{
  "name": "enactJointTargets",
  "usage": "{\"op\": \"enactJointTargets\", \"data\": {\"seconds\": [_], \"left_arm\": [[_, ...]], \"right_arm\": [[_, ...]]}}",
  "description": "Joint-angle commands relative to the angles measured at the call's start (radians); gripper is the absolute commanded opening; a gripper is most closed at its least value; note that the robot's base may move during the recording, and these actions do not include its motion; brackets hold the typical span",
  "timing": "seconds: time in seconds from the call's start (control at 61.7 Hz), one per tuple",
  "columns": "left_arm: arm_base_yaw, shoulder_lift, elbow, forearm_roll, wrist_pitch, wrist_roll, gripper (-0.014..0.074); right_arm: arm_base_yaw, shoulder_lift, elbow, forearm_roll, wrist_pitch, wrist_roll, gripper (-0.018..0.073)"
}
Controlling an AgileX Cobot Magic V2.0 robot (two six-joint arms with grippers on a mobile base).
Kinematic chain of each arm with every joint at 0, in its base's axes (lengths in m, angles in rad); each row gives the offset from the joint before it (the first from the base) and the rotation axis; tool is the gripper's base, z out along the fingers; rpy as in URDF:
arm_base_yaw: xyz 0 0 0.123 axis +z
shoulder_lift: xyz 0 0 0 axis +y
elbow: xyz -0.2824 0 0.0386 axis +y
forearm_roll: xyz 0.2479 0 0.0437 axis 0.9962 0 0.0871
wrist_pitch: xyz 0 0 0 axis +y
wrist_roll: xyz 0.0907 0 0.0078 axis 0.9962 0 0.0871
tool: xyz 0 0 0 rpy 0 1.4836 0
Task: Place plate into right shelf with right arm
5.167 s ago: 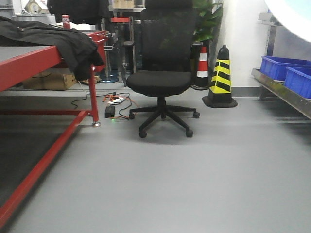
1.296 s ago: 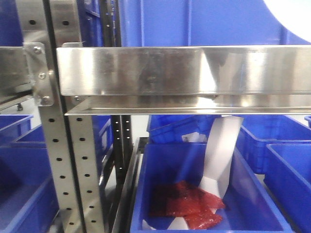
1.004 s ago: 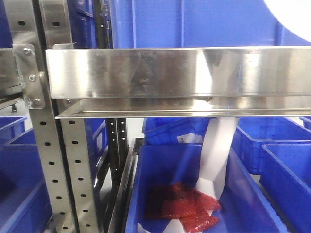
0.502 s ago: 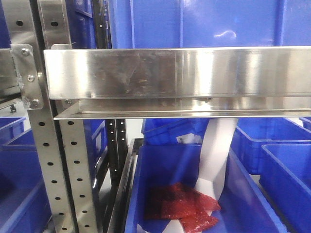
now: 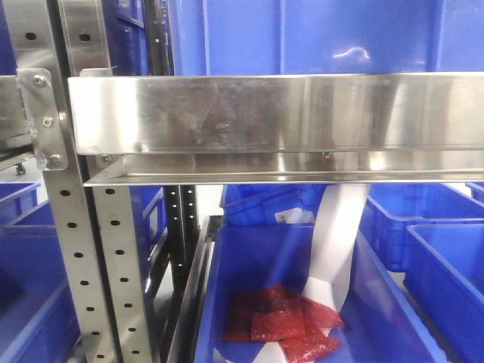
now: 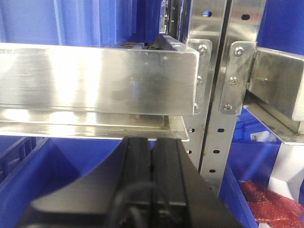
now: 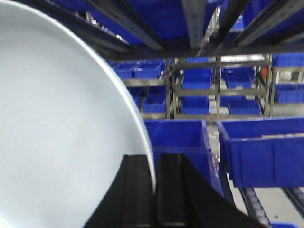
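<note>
My right fingers (image 7: 154, 190) pinch the plate (image 7: 57, 123) by its rim, edge-on between them, held up before the right shelf (image 5: 265, 113) and its blue bins (image 7: 261, 147). It looks stiff, glossy and breakable, so I judge a firm rim grip safest. My left fingers (image 6: 152, 161) are pressed together, empty.

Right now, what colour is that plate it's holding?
Plain white, no pattern; the plate shows best in the right wrist view.

right shelf (image 5: 272, 113) steel beam | blue bin (image 5: 249, 265) below | red packets (image 5: 283, 324) inside
</note>
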Motion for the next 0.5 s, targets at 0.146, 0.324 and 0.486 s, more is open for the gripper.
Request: {"op": "enactJointTargets", "data": {"seconds": [0.146, 0.324, 0.486], "left_arm": [[-0.002, -0.010, 0.010, -0.008, -0.090, -0.007, -0.0128], [-0.002, -0.010, 0.010, -0.008, -0.090, -0.007, -0.0128], [-0.002, -0.010, 0.010, -0.008, -0.090, -0.007, -0.0128]], "right_arm": [[-0.001, 0.246, -0.155, 0.003, -0.085, 0.004, 0.0054], [0.002, 0.349, -0.166, 0.003, -0.114, 0.004, 0.0058], [0.027, 0.389, -0.166, 0.003, -0.098, 0.004, 0.0111]]}}
